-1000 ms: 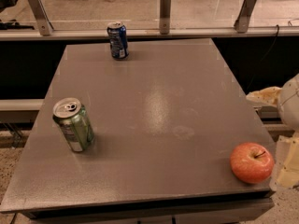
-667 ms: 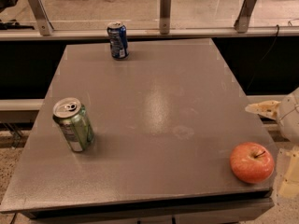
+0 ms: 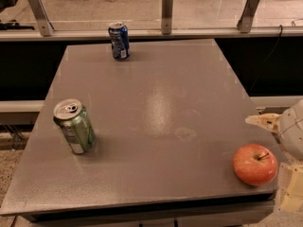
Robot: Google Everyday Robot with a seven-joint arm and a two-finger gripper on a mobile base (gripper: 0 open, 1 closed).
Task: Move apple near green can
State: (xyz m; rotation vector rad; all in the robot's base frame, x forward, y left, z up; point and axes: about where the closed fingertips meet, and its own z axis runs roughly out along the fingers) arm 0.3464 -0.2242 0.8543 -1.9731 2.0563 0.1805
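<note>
The apple (image 3: 255, 164) is left ungrasped at the desk (image 3: 165, 103) edge, well apart from the green can (image 3: 74, 126), the gripper (image 3: 280, 155) spread just beside it.

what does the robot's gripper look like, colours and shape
The gripper, at the right frame edge beside the apple, is cream to off-white: a rounded pale shell with a yellowish tapered piece on its left and a blocky cream part below. No cables or markings show; most is cut off.

Table (image 3: 156, 103), apple (image 3: 254, 164), green can (image 3: 75, 126), blue can (image 3: 119, 41), jaws right
</note>
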